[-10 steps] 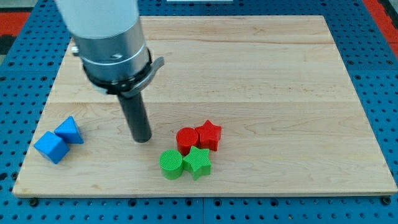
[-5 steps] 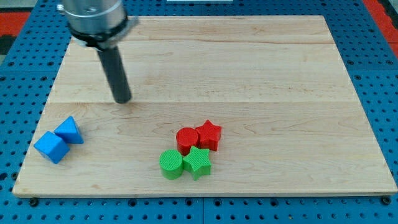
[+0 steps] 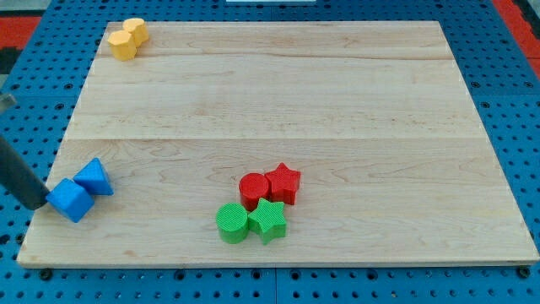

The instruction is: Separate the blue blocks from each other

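Observation:
A blue cube (image 3: 69, 199) and a blue triangular block (image 3: 93, 177) lie touching each other near the board's lower left corner. My tip (image 3: 34, 204) is at the view's far left, just left of the blue cube and right against or almost against its left side. The rod rises up and to the left out of the view.
Two yellow blocks (image 3: 127, 38) sit together at the board's top left. A red cylinder (image 3: 252, 189), a red star (image 3: 284, 183), a green cylinder (image 3: 232, 223) and a green star (image 3: 268, 219) cluster at the bottom middle. The wooden board (image 3: 337, 101) lies on a blue pegboard.
The rod has swung from the board's upper left down to the far left, beside the blue cube. The yellow blocks it hid now show. No block has moved.

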Robot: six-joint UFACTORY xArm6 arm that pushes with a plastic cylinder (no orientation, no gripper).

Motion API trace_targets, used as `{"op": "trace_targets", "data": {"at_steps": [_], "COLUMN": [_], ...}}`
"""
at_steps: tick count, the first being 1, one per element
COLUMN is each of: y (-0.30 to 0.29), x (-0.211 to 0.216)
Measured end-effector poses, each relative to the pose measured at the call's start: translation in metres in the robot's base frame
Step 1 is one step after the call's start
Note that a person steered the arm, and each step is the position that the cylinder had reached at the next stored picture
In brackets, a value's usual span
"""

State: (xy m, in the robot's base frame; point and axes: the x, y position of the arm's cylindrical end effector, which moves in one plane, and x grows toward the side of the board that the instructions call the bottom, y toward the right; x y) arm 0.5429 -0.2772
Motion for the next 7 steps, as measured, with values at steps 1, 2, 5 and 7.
{"op": "trace_targets", "data": {"at_steps": [1,2,5,7], "y": [0.062,0.077,0.076,0.120], "x": [-0.015,-0.013,0.005,0.015]}}
